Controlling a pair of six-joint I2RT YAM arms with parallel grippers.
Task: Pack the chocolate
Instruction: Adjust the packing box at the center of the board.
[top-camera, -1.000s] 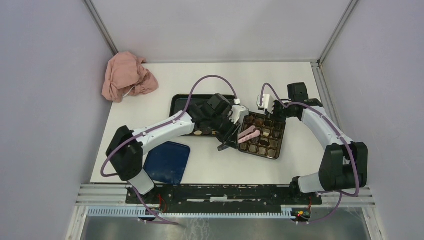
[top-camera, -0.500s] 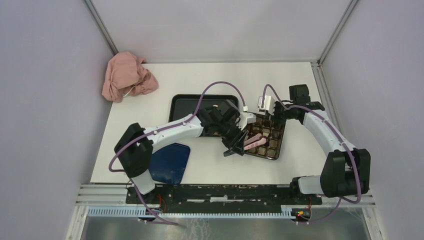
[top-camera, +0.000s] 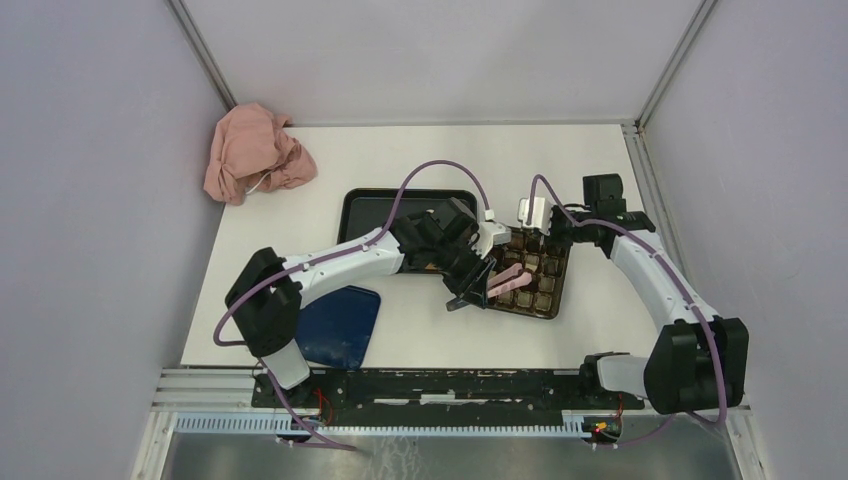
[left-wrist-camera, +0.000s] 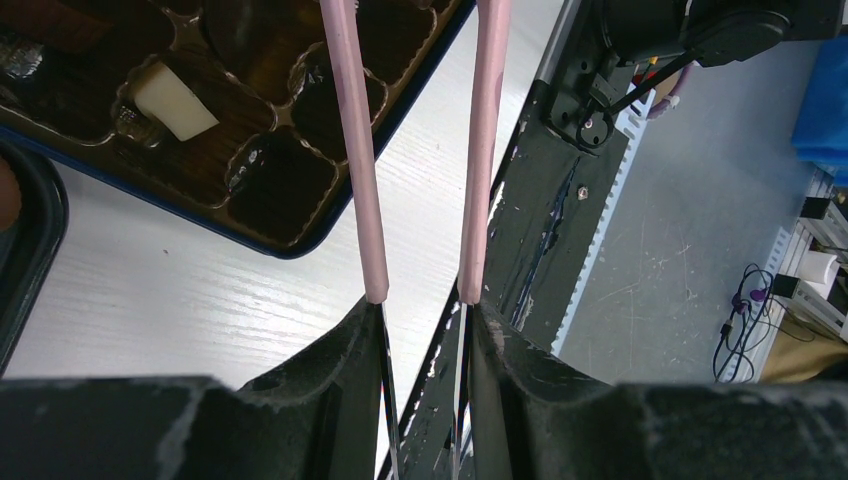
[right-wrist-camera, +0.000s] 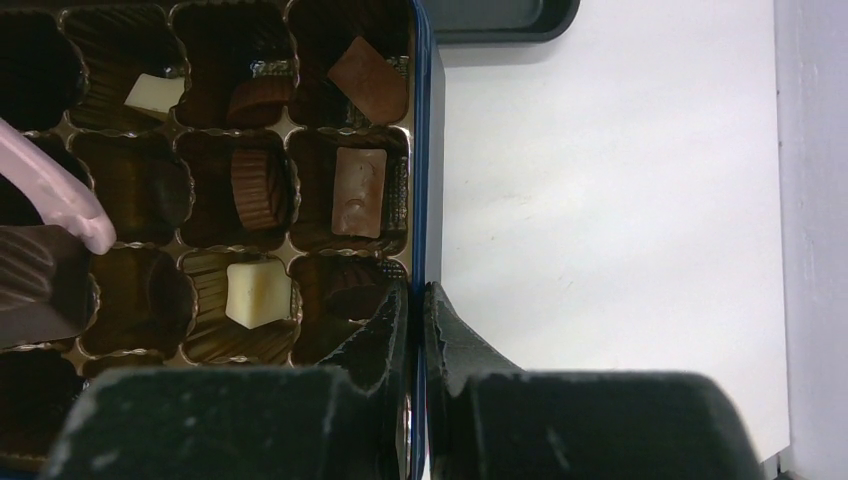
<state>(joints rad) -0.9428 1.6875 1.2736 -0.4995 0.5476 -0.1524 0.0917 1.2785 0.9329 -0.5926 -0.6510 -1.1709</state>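
Observation:
The dark blue box (top-camera: 520, 311) with a brown grid insert lies right of centre. Chocolate pieces sit in its cells: a white one (right-wrist-camera: 258, 293), a brown rectangle (right-wrist-camera: 358, 190), a brown cup (right-wrist-camera: 258, 185). My left gripper (top-camera: 476, 286) is shut on the pink tongs (top-camera: 508, 280), whose two arms (left-wrist-camera: 357, 150) reach over the box's near-left part. In the right wrist view the tongs' tip (right-wrist-camera: 60, 195) rests beside a dark ridged piece (right-wrist-camera: 40, 285). My right gripper (right-wrist-camera: 418, 295) is shut on the box's far wall (right-wrist-camera: 418, 150).
A black tray (top-camera: 360, 200) lies left of the box, partly under my left arm. The blue lid (top-camera: 335, 325) sits near the front left. A pink cloth (top-camera: 255, 150) is bunched at the back left corner. The table's front edge runs close to the box.
Over the last second my left arm carried the tongs a little right and nearer across the box, then held still. The right gripper kept its hold on the box wall.

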